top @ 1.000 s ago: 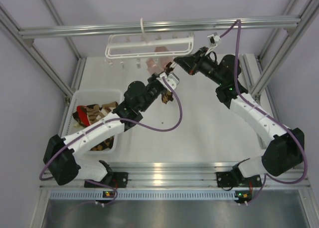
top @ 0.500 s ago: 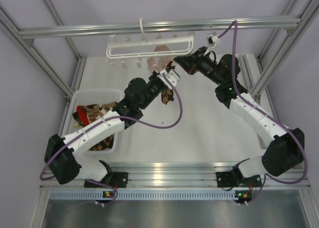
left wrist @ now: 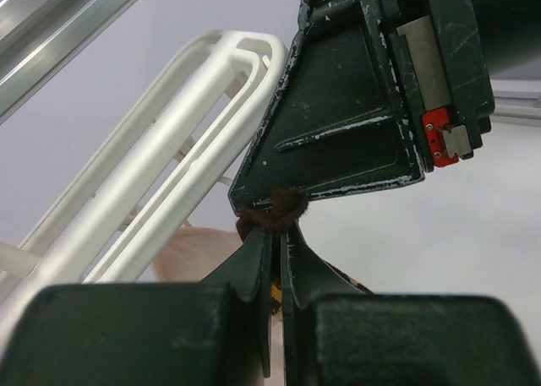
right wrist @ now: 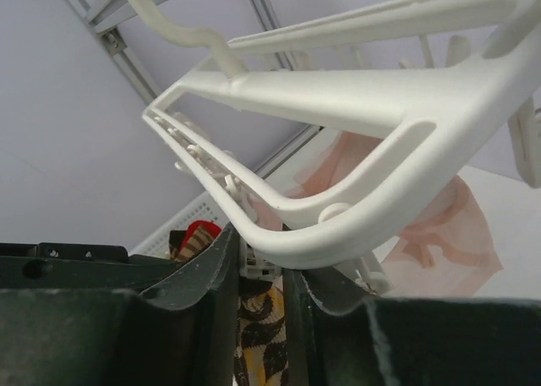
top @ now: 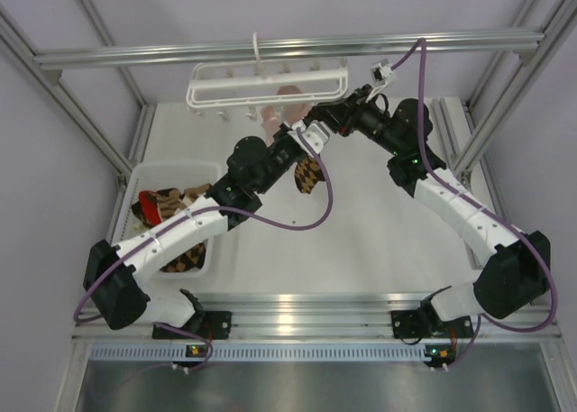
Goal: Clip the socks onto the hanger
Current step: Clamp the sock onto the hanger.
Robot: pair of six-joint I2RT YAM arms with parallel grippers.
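The white hanger (top: 270,81) hangs by its hook from the top bar. My left gripper (top: 306,145) is shut on the dark brown edge of an argyle sock (top: 308,174), which dangles below it. In the left wrist view the sock's edge (left wrist: 275,210) sits at my left gripper's tips (left wrist: 276,231), touching the right gripper's black finger (left wrist: 338,124), beside the hanger (left wrist: 169,175). My right gripper (top: 318,123) is opening around a small white clip (right wrist: 260,266) under the hanger rail (right wrist: 355,99); the sock (right wrist: 262,335) shows just below that clip.
A white bin (top: 153,170) at the left holds more argyle socks (top: 162,205) and something red. A pink cloth (top: 287,105) hangs from the hanger behind the grippers, also seen in the right wrist view (right wrist: 439,217). Aluminium frame posts stand on both sides.
My left gripper has moved up and right with the sock until it meets the right gripper under the hanger. The sock now hangs straighter. The hanger has swung slightly.
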